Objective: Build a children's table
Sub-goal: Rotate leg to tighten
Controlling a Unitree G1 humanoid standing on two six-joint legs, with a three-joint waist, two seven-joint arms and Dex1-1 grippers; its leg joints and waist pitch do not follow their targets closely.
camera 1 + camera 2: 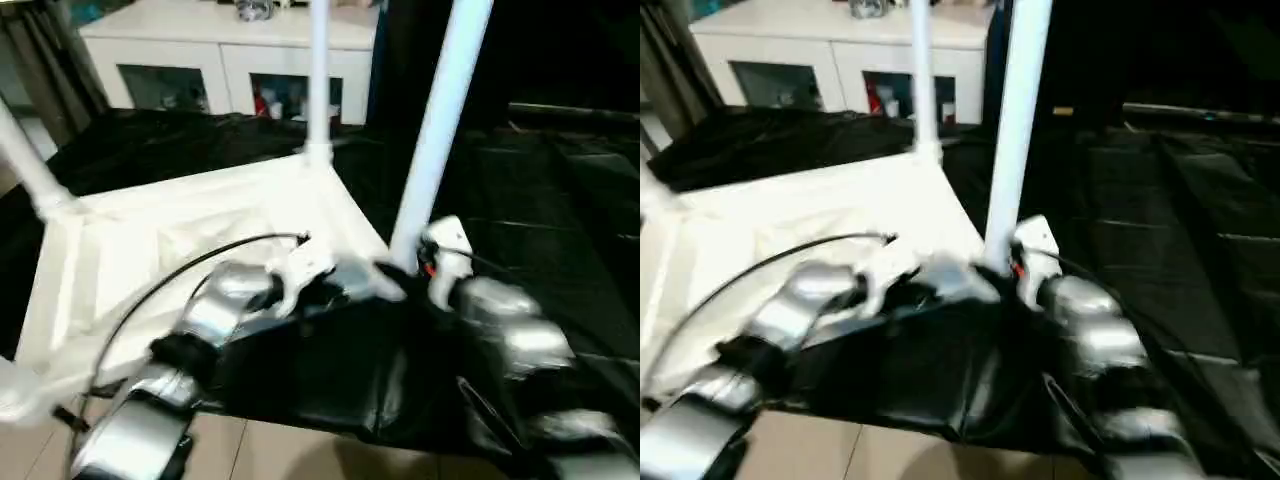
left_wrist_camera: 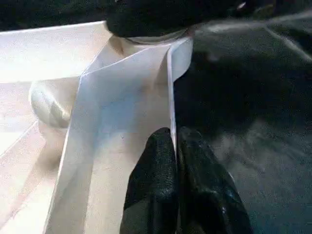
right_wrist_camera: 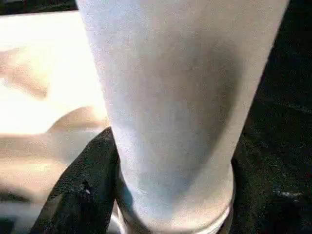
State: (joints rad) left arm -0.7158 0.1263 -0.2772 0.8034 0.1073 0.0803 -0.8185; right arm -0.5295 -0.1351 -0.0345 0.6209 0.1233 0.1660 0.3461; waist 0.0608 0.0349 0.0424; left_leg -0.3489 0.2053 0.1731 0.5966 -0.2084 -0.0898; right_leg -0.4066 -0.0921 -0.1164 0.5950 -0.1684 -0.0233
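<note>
Left gripper [image 2: 174, 161] pinched on tabletop [image 1: 180, 240] rim; right gripper [image 3: 170, 195] clasped round near leg [image 1: 440, 130] at its socket.

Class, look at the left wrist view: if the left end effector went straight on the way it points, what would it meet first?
Probably the leg socket at the tabletop's corner, along the rim it pinches; depth is uncertain.

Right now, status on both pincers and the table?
Left pincer shut on tabletop rim. Right pincer around near leg at its socket. Three legs upright. Nothing in the way.
</note>
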